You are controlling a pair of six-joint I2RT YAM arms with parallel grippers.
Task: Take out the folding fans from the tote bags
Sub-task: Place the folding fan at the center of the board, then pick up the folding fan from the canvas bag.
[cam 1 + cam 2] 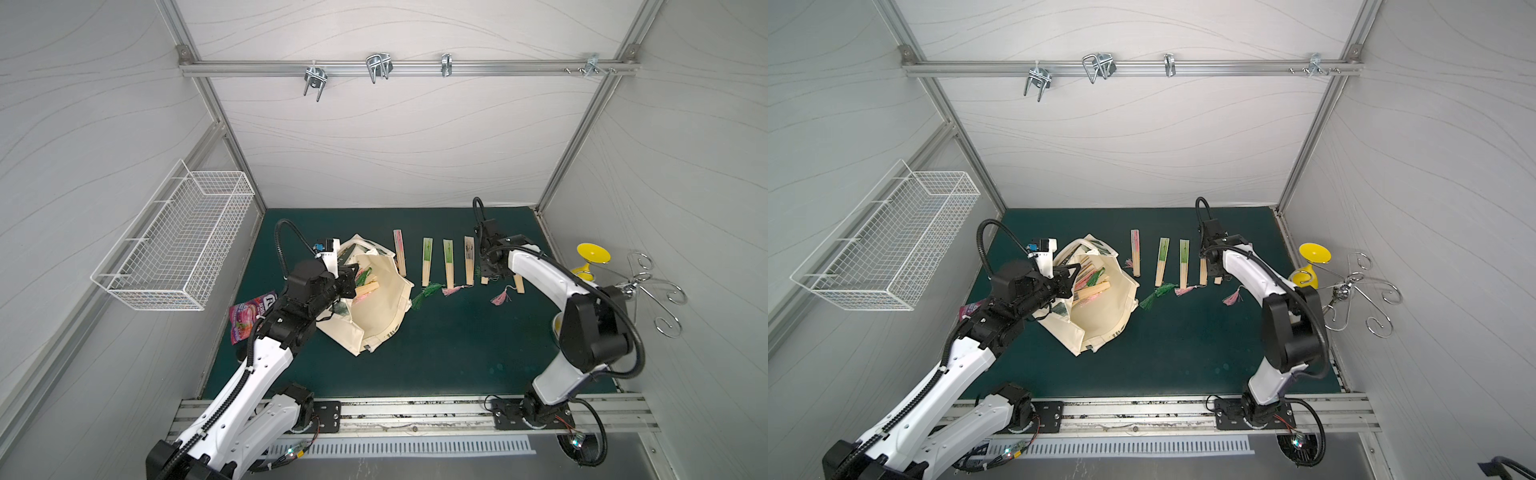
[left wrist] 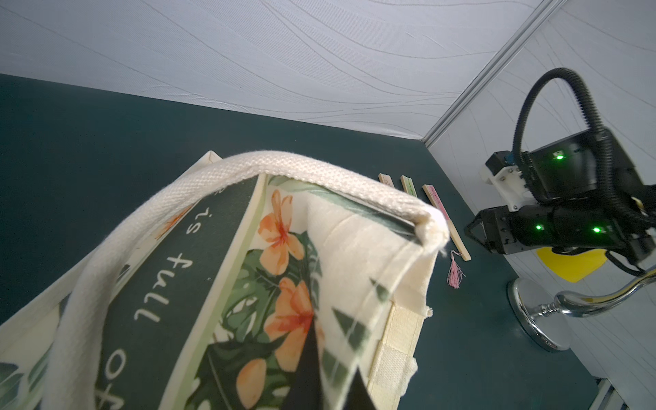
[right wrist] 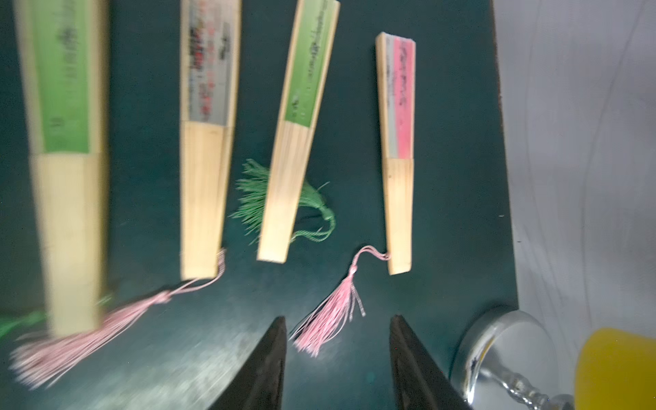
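Note:
The cream tote bag (image 1: 380, 309) lies open-mouthed on the green mat, left of centre in both top views. Several folding fans (image 1: 368, 286) with green and pink tassels lie inside it. My left gripper (image 1: 349, 277) is shut on the bag's printed side wall (image 2: 248, 269), its black fingers (image 2: 309, 355) pinching the fabric. More folding fans (image 1: 448, 264) lie in a row on the mat to the right of the bag. My right gripper (image 3: 339, 317) hovers open over the right end of that row. A pink tassel (image 3: 330, 319) lies on the mat below its gap, nothing held. The right wrist partly hides two fans (image 1: 518, 284) in a top view.
A white wire basket (image 1: 174, 241) hangs on the left wall. A pink snack packet (image 1: 249, 316) lies under the left arm. At the mat's right edge stand a yellow funnel-shaped piece (image 1: 592, 253) and a chrome hook stand (image 1: 648, 286). Metal hooks (image 1: 378, 66) hang on the back rail.

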